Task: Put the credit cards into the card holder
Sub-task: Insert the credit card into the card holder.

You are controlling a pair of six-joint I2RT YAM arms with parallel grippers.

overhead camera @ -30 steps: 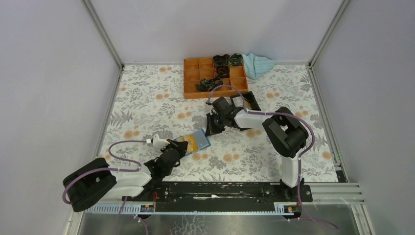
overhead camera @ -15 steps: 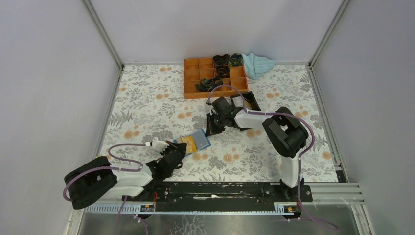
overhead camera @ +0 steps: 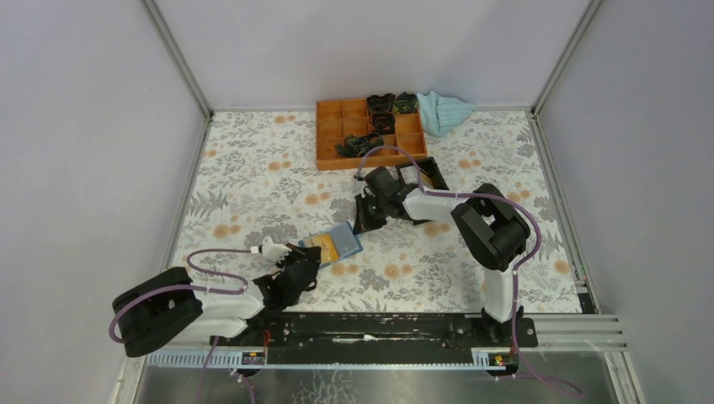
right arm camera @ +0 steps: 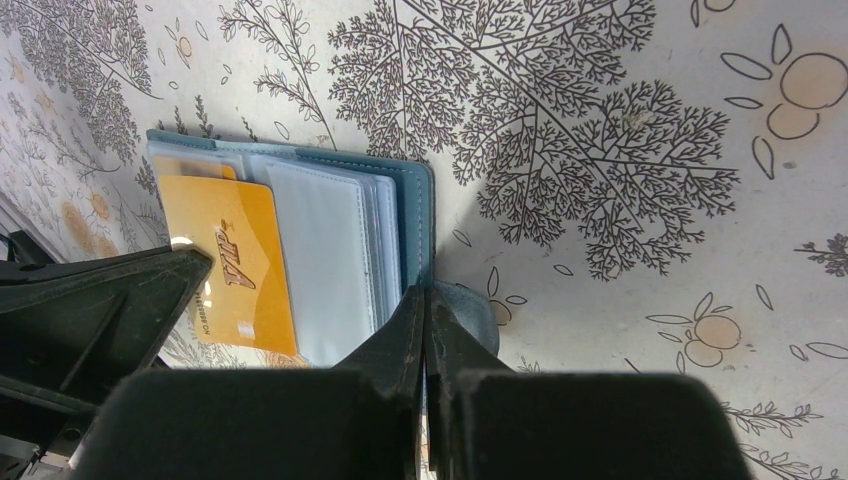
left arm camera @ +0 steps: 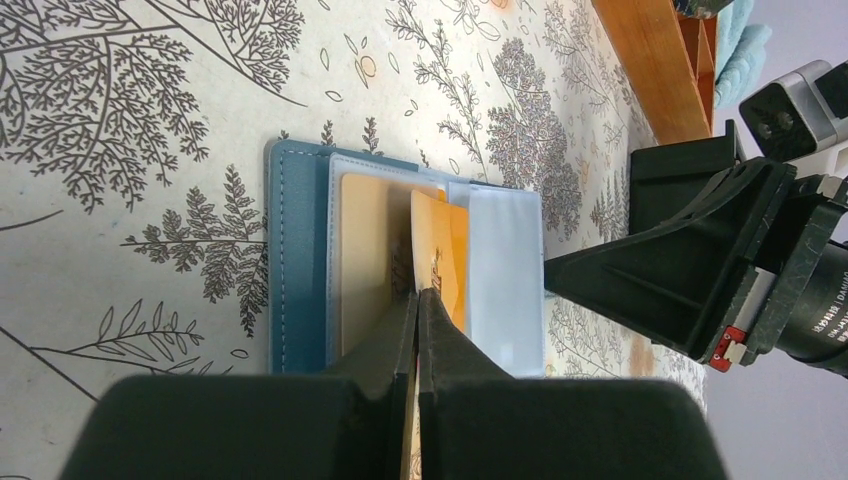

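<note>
The teal-blue card holder (left arm camera: pixel 298 260) lies open and flat on the floral-printed table (left arm camera: pixel 120 100). Among its clear plastic sleeves, a glossy orange card (right arm camera: pixel 235 270) overlaps a matte tan card (left arm camera: pixel 370 250). The left gripper (left arm camera: pixel 418 300) holds the orange card by its near edge, jaws pressed together. The right gripper (right arm camera: pixel 425 298), jaws likewise closed, holds the stitched cover's edge by the rounded clasp.

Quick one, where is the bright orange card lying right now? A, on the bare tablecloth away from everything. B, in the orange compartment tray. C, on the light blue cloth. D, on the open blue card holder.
D: both wrist views show the orange card held tilted by the left gripper at the clear sleeves of the open card holder.
</note>
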